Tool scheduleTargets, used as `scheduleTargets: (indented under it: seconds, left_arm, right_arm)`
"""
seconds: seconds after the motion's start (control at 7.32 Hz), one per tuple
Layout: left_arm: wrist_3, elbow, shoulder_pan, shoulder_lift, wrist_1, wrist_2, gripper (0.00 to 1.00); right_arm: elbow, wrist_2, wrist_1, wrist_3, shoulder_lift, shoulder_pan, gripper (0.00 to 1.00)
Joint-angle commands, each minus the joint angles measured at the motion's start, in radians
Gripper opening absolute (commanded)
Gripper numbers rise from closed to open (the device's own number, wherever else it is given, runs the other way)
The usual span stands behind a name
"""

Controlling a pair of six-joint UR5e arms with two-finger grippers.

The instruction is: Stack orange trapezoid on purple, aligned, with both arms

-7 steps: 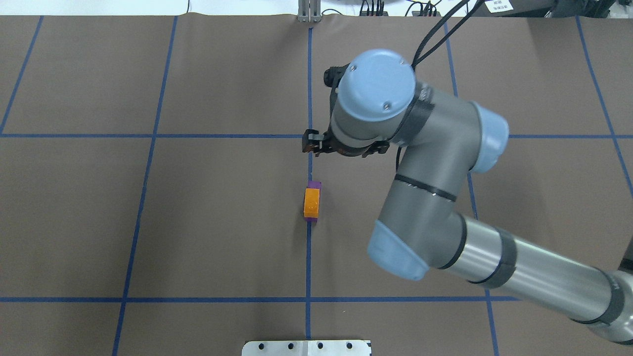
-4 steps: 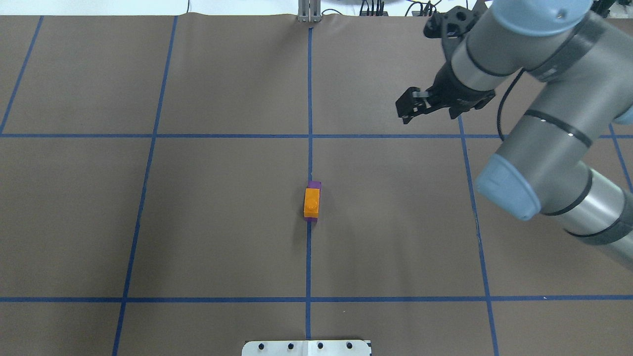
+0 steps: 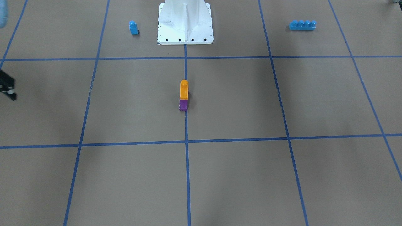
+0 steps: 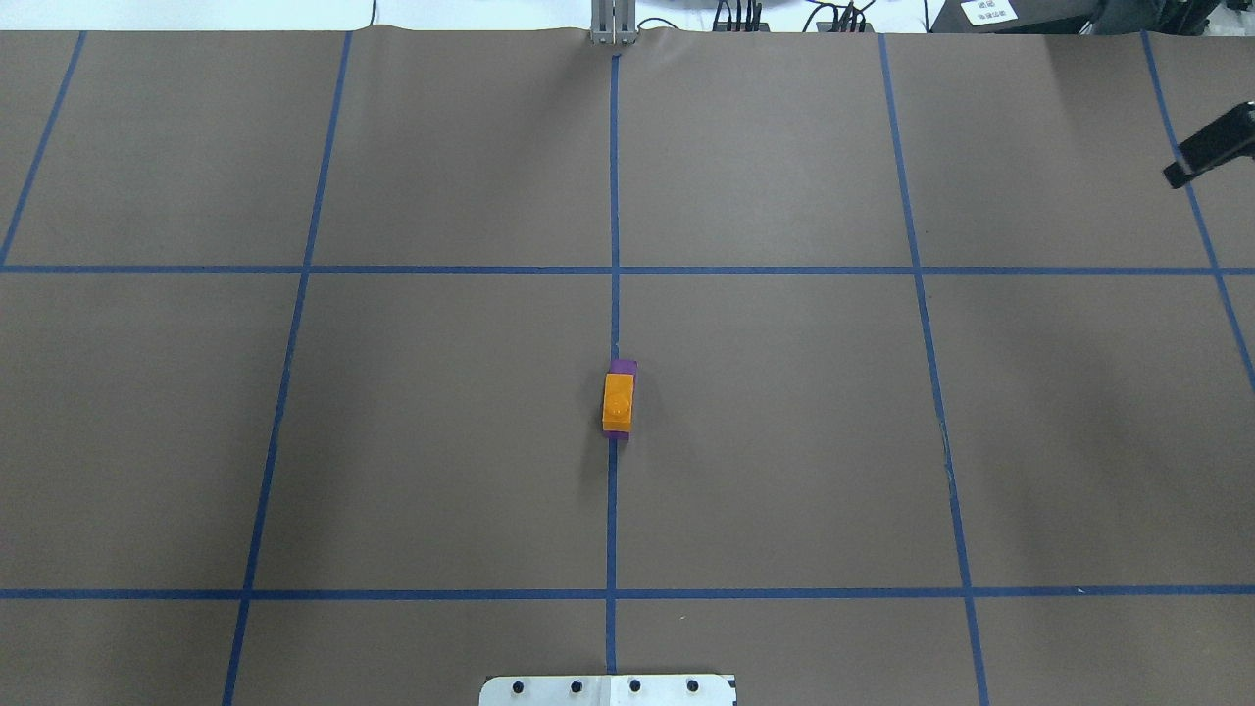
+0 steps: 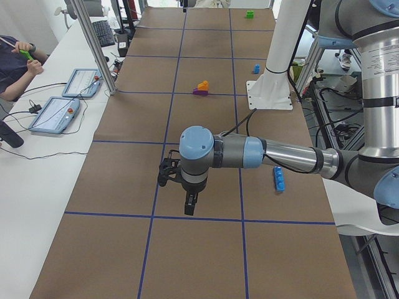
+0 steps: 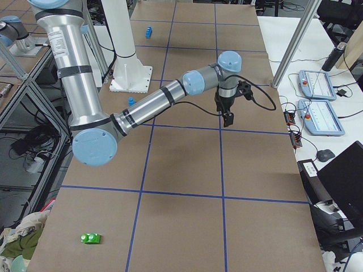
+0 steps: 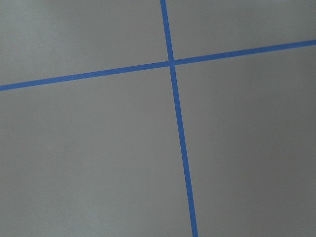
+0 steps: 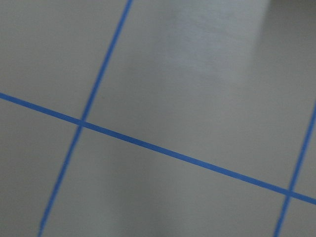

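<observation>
The orange trapezoid point(image 4: 618, 402) sits on top of the purple brick point(image 4: 622, 367) on the table's centre line, with no gripper touching it. In the front-facing view the orange brick point(image 3: 184, 90) stands on the purple one point(image 3: 183, 105), stud up. The stack also shows far off in the left view point(image 5: 202, 85). Only a black piece of my right gripper point(image 4: 1211, 152) shows at the overhead view's right edge, far from the stack; I cannot tell its state. My left gripper point(image 5: 189, 202) shows only in the left view, high over bare table; I cannot tell its state.
A small blue single-stud brick point(image 3: 133, 27) and a long blue four-stud brick point(image 3: 302, 25) lie on either side of the white base pedestal point(image 3: 185, 22). A green brick point(image 6: 91, 238) lies near the table's right end. Both wrist views show only brown mat with blue tape lines.
My right arm has swung from just beyond the stack to the far right, almost out of the overhead view. The orange-on-purple stack has not moved.
</observation>
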Motion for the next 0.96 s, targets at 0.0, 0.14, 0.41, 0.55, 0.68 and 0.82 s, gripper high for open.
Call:
scheduleTargets:
  seconds: [0.0, 0.14, 0.41, 0.55, 0.68, 0.82]
  left_arm:
    - [-0.006, 0.000, 0.000, 0.000, -0.021, -0.003, 1.00]
    - [-0.006, 0.000, 0.000, 0.000, -0.021, -0.003, 1.00]
    - [-0.006, 0.000, 0.000, 0.001, -0.021, -0.003, 1.00]
    - [-0.006, 0.002, 0.000, 0.001, -0.021, -0.003, 1.00]
    - [-0.006, 0.002, 0.000, 0.001, -0.021, -0.003, 1.00]
    - [-0.003, 0.003, 0.000, 0.001, -0.021, -0.004, 1.00]
  right_arm:
    - [-0.048, -0.010, 0.009, -0.157, -0.123, 0.142, 1.00]
    - [-0.038, -0.012, 0.022, -0.196, -0.192, 0.157, 1.00]
    - [-0.062, -0.001, 0.138, -0.189, -0.301, 0.167, 1.00]
    - [-0.084, 0.003, 0.141, -0.190, -0.339, 0.167, 1.00]
    - [-0.073, 0.014, 0.144, -0.190, -0.343, 0.174, 1.00]
    - [-0.075, 0.020, 0.132, -0.193, -0.325, 0.174, 1.00]
